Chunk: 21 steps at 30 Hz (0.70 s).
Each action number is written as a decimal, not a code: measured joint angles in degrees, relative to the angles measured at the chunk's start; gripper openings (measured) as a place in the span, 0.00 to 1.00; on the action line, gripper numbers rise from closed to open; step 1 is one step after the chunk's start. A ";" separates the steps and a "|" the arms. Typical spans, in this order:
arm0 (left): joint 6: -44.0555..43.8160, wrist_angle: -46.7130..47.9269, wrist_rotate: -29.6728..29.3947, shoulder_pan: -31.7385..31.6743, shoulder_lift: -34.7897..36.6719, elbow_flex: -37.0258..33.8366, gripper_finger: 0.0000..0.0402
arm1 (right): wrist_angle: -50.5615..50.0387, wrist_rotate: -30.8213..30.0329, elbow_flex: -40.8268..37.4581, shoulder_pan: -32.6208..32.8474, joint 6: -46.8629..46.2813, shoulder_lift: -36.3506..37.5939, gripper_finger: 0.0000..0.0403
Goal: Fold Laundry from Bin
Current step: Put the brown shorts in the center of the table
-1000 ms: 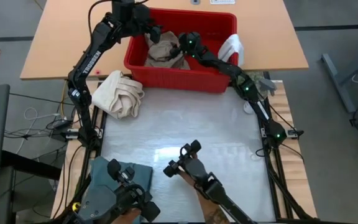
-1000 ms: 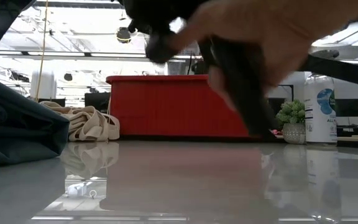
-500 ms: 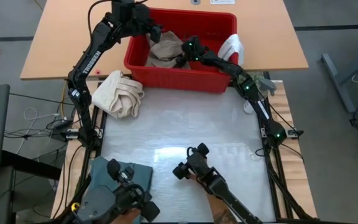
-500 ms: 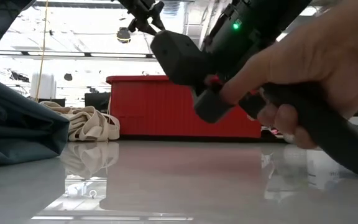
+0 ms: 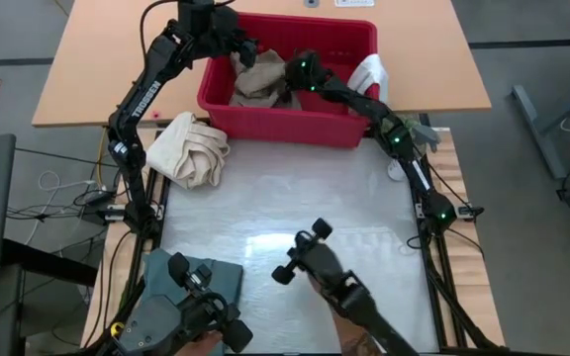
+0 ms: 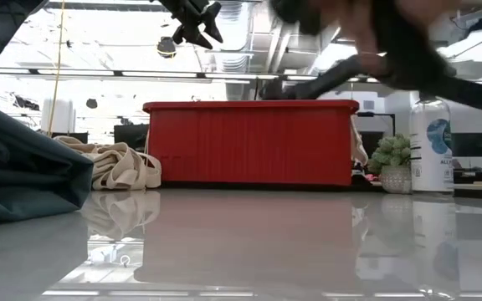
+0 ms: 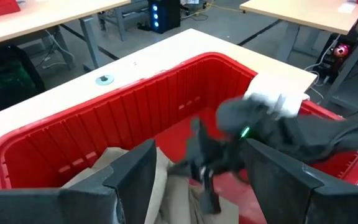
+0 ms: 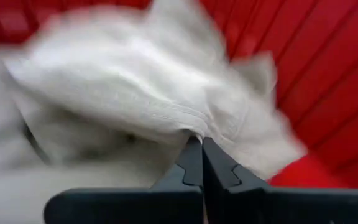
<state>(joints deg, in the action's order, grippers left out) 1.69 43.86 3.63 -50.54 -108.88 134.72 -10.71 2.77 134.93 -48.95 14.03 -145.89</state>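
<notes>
We see the right pincer (image 8: 201,163) inside the red bin (image 5: 265,117) at the far side of the tabletop (image 5: 295,208), its fingers pressed together on a fold of the tan trousers (image 8: 135,106) lying in it. Our left pincer (image 7: 197,180) hangs above the bin's left end, fingers spread, holding nothing. A teal garment (image 5: 221,277) lies at the near left corner.
</notes>
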 joint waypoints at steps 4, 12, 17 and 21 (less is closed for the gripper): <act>0.25 -0.04 0.01 0.00 0.00 0.00 0.57 | 3.01 0.20 -0.02 -1.26 0.14 7.65 0.04; 5.89 -4.20 -2.77 -0.19 0.00 0.00 0.57 | 7.95 11.18 0.09 -1.90 -1.39 31.64 0.04; 8.48 -6.77 -4.25 -1.26 0.02 0.00 0.57 | 4.76 29.06 0.12 1.51 -6.53 45.56 0.04; 8.03 -8.02 -4.17 -1.69 0.07 0.00 0.57 | -3.52 34.87 0.13 5.89 -8.07 54.81 0.04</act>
<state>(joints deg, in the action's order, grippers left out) 9.73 35.83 -0.54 -52.23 -108.81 134.72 -14.22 37.64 135.06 -43.06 5.95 -91.08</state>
